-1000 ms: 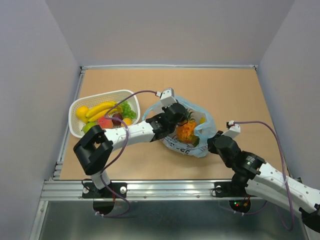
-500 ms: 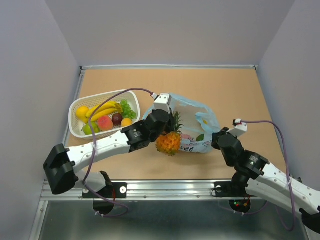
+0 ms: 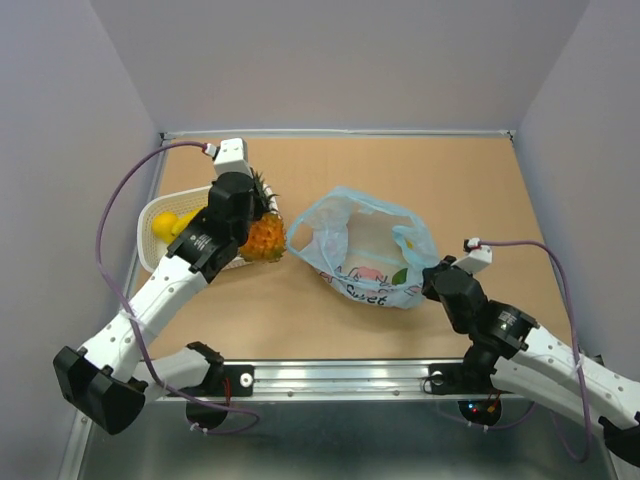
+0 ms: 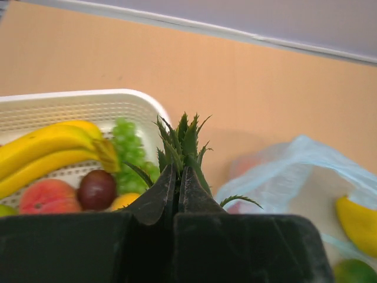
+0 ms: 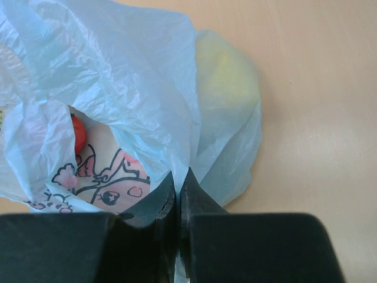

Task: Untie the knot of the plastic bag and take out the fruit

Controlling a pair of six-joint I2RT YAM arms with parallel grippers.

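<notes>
The top external camera hangs above and behind the arm bases, facing the far wall and taking in the whole table (image 3: 450, 170). The left wrist camera sits just behind the left gripper (image 4: 177, 171), looking down at a slant past the pineapple (image 4: 182, 138) crown, with the white basket (image 4: 76, 97) to the left and the plastic bag (image 4: 294, 171) to the right. The right wrist camera peers steeply down over the right gripper (image 5: 178, 177), very near the bag — the one thing all three views share.

Tan tabletop (image 3: 480, 180) within pale grey walls (image 3: 330, 60), aluminium rail (image 3: 330, 375) along near edge.
</notes>
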